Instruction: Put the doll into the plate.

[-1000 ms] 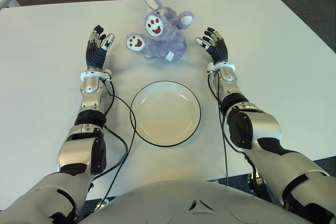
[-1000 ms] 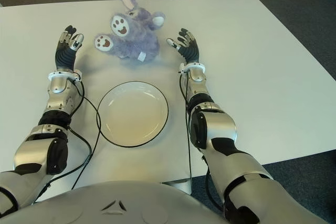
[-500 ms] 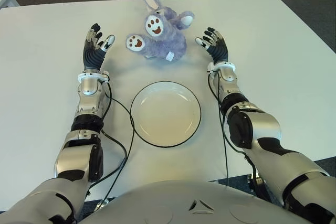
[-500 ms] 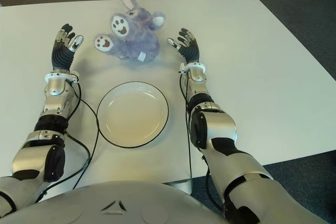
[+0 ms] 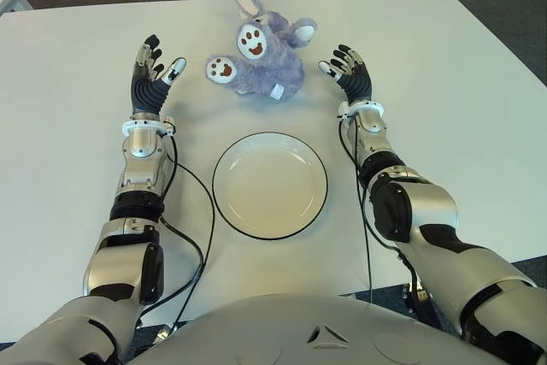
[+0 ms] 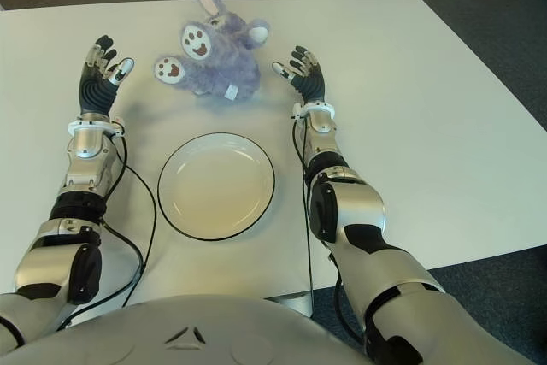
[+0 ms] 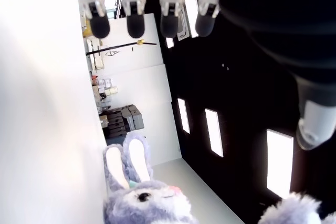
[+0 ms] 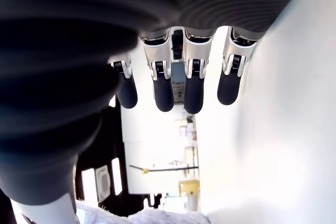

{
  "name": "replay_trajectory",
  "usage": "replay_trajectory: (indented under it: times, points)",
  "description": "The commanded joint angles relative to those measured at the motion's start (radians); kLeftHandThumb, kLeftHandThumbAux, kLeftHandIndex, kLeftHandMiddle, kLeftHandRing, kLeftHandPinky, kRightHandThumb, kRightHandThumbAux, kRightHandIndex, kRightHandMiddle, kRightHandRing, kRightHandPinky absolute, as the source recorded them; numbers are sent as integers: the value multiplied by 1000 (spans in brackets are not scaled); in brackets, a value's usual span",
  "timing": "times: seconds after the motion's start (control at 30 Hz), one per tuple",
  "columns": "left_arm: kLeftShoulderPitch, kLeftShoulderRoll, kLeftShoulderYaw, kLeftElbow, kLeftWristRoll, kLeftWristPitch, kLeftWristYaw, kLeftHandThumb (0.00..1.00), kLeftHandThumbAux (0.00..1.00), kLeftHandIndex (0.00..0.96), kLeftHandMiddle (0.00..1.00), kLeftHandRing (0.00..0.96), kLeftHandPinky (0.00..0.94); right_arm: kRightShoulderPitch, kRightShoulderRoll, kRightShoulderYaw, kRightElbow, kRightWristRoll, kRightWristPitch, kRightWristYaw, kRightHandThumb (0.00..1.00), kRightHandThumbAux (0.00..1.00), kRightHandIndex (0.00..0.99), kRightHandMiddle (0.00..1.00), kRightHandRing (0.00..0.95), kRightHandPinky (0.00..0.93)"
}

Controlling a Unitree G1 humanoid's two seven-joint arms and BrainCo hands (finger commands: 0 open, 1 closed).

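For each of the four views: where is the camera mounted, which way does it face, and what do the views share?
Eye views: head-mounted, looking down at the table, plate, doll, and both arms.
Left wrist view: looks past the left hand, its fingers spread, toward the doll.
Right wrist view: looks past the right hand, its fingers spread.
Shared: the doll appears in the eye and left wrist views.

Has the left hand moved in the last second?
Yes. The left hand has shifted outward to the robot's left and slightly farther up the table, widening its gap from the doll, which stayed put.
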Motion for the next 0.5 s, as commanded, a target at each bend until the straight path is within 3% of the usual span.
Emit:
replay_trajectory:
  times: [0.03, 0.5]
  points:
    - [21, 10, -7, -18, 11, 12, 7, 15, 464, 0, 0, 0, 0, 38, 10, -1, 29, 4, 27, -1, 28, 743, 138, 157, 145, 148]
    - [27, 22, -12, -58, 44, 12, 30, 7, 471, 0, 0, 0, 0, 37, 9, 0, 29, 3, 29, -2, 36, 743, 139, 156, 146, 153]
